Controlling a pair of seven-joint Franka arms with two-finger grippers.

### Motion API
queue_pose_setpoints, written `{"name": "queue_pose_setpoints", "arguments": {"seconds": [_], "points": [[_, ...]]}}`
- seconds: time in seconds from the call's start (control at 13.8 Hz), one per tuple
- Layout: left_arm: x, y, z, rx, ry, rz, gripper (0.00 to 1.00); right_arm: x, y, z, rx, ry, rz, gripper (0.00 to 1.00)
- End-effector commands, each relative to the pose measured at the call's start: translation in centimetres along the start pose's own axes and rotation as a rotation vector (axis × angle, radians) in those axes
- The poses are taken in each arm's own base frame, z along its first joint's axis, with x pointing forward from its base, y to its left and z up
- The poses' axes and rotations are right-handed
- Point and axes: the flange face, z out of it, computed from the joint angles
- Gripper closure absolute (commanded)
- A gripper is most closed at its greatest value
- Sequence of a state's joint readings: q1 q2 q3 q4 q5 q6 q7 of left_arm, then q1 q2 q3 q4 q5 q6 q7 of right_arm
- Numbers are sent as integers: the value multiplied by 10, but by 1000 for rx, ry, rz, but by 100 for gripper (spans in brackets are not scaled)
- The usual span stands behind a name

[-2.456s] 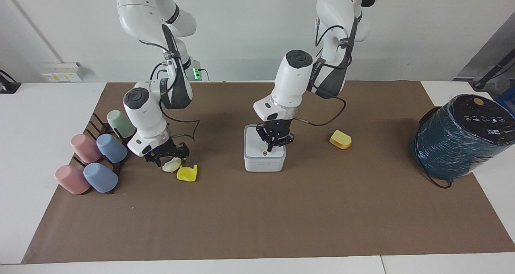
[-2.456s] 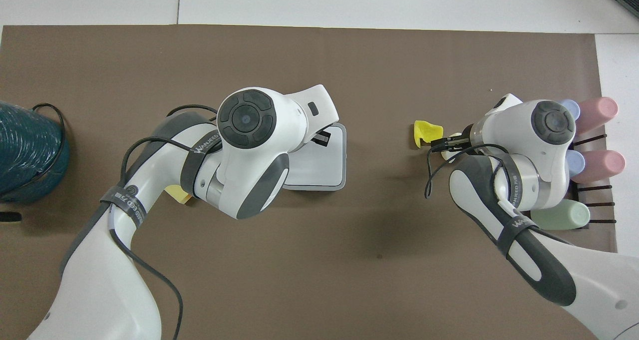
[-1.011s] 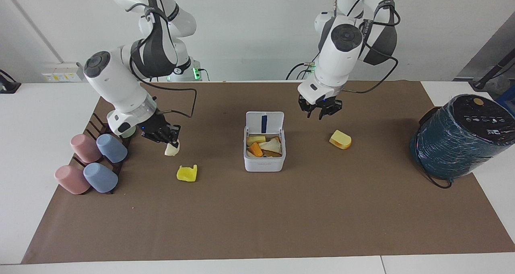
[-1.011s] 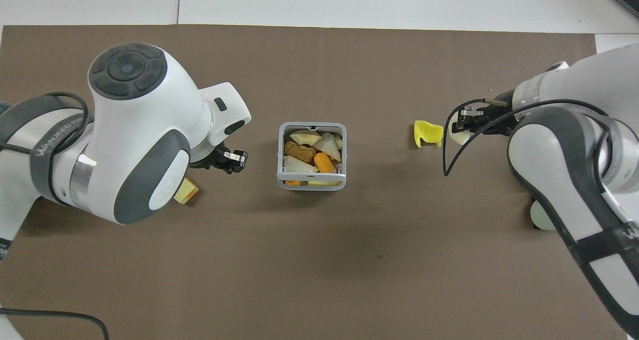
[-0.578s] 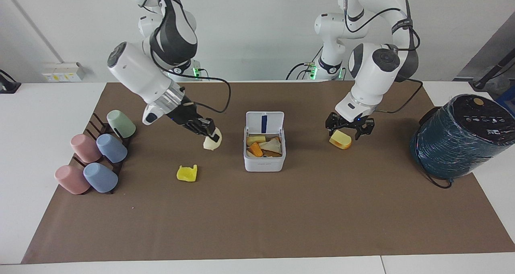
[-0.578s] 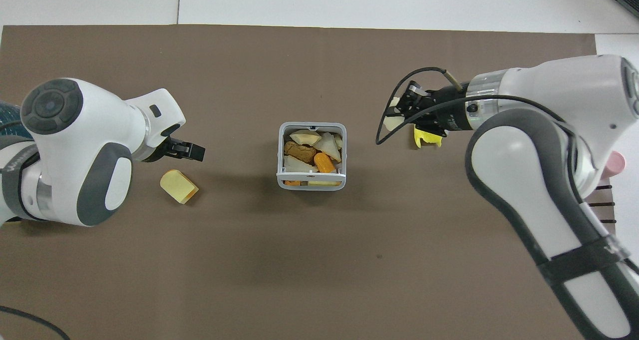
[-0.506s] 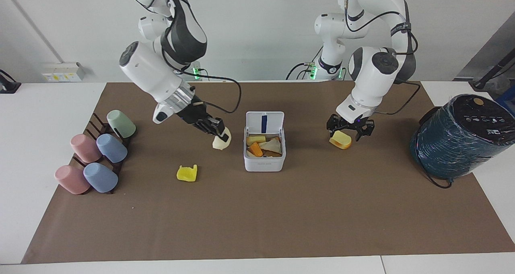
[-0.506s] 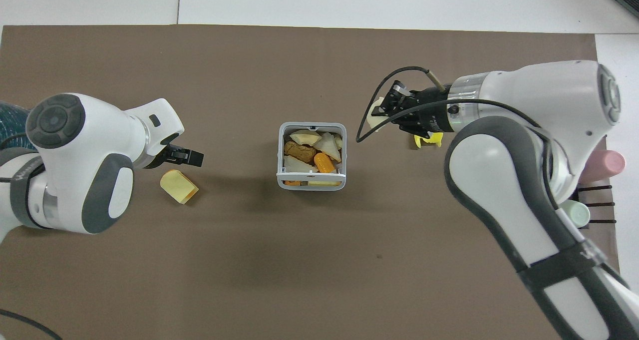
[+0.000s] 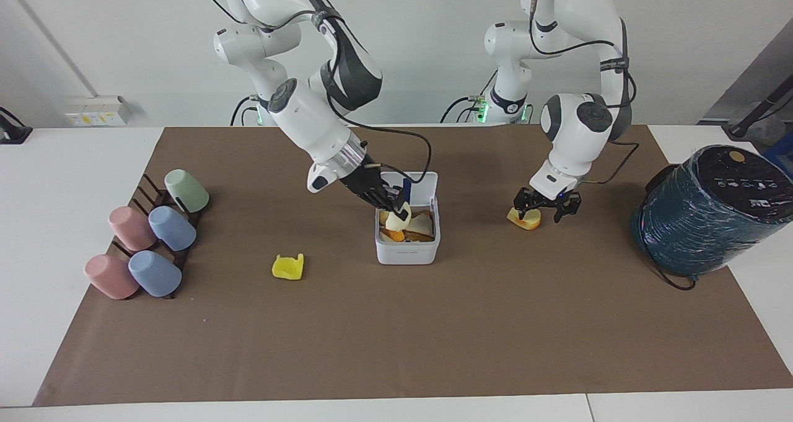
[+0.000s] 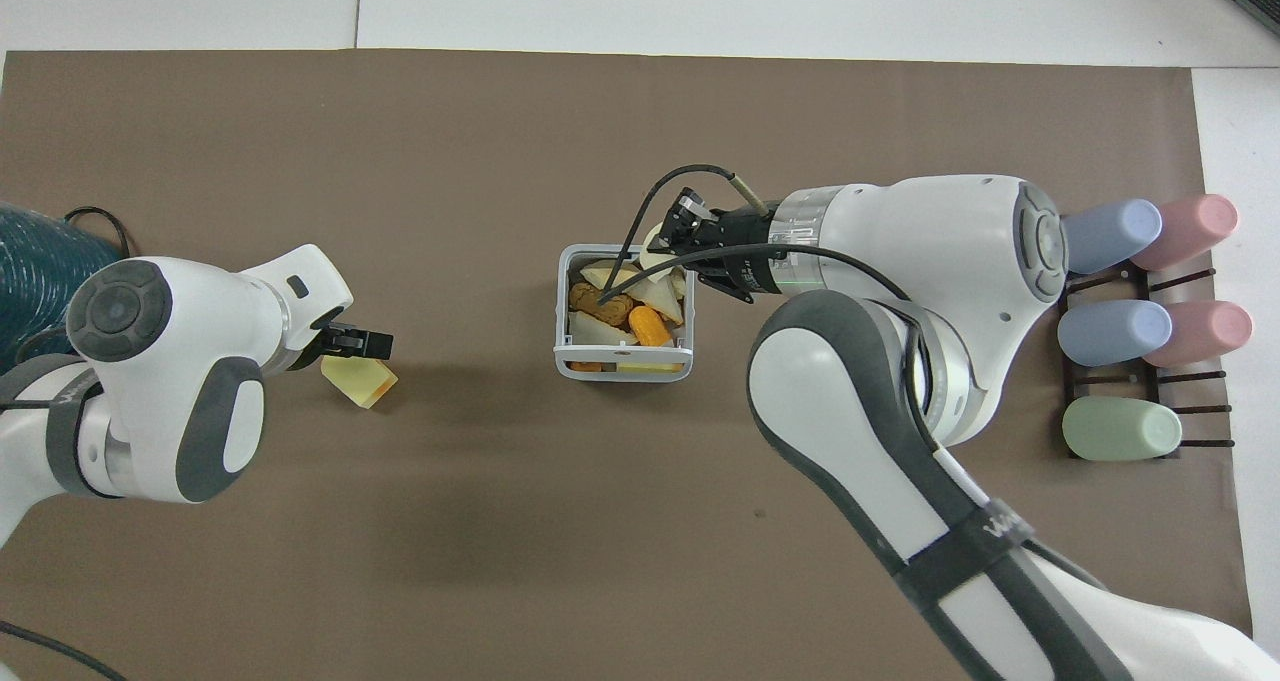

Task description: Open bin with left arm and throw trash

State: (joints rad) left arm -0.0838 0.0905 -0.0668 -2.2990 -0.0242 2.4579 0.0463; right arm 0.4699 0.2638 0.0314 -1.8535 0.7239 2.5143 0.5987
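The white bin (image 9: 407, 252) stands mid-table with its lid (image 9: 416, 182) upright and open; several food scraps lie inside. It also shows in the overhead view (image 10: 622, 370). My right gripper (image 9: 399, 209) is shut on the cream-white wedge (image 9: 395, 219) and holds it over the open bin; it shows from above (image 10: 668, 235) too. My left gripper (image 9: 545, 209) is open, low over the yellow-orange wedge (image 9: 524, 220), one finger over it and the other off to its side; from above the gripper (image 10: 352, 342) sits at the wedge (image 10: 362, 381). The bright yellow lump (image 9: 288, 266) lies toward the right arm's end; the arm hides it from above.
A big dark teal cylinder (image 9: 709, 208) stands at the left arm's end of the table. Several pastel cups (image 9: 152, 242) lie on a dark rack at the right arm's end, also seen from above (image 10: 1130, 311). A brown mat (image 9: 396, 335) covers the table.
The left gripper left the bin, now open, and came down at the yellow-orange wedge. The right gripper lifted the cream-white wedge and carried it over the bin.
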Motion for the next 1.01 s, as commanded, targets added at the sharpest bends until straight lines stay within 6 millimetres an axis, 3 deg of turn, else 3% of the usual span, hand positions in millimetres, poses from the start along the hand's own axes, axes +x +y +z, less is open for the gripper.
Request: {"name": "queue_pose_setpoints", "arguments": {"seconds": [0.0,0.07,0.14,0.22,0.43,0.65,0.79,0.94], "points": [[-9,7,9,-2,2,10,0,3,9,12,1,7,31,86],[-10,9,9,-1,-3,23,8,3,10,12,0,6,31,56],[-13,10,11,-2,-13,28,65,3,10,12,0,6,30,22],[-15,15,13,-2,-18,34,99,2,9,13,1,8,21,0],[-10,28,8,-4,-16,54,100,-3,3,15,24,38,4,0],[11,29,-15,-8,-57,60,100,-1,2,11,20,46,-18,0],[30,34,-43,-11,-63,68,100,16,3,-8,-2,91,-113,0],[51,42,-64,-21,-44,77,100,51,12,-40,-65,185,-228,0]]}}
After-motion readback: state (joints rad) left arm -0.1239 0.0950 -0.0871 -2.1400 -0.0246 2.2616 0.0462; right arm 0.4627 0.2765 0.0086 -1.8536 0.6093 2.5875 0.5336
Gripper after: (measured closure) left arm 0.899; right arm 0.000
